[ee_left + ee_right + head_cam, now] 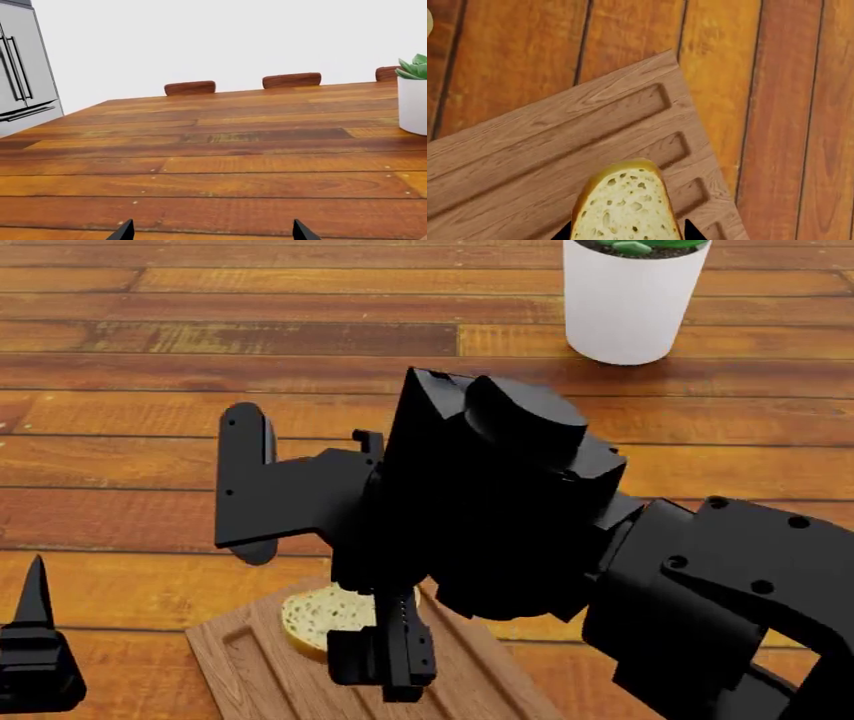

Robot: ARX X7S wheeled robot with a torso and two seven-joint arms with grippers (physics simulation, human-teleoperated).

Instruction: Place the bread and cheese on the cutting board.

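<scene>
Near the front edge of the plank surface (160,390), just below the robot's chest: the cutting board (254,670), brown, grooved, lying at a slant with one corner toward the far right. Above it, the bread (314,615), pale speckled crumb with a golden crust, held between the right hand's fingertips over the board's far part and partly hidden in the head view by the right arm (534,530). Directly above it, the right hand (627,231), pointing down; in the right wrist view only two dark fingertips (692,231) visible, one on each side of the slice and touching its crust, so grasping. No sight of the cheese in any view. At the near left, low over the surface, the left hand (210,232), with its two tips set well apart and nothing between them, so released; also seen as a dark spike at the left edge of the head view. Farther back on the right, a white pot (633,300) with a green succulent (413,67), standing upright, well apart from the board. Beyond the far edge, brown chair backs (189,88), and far to the left a grey steel fridge (23,75).
</scene>
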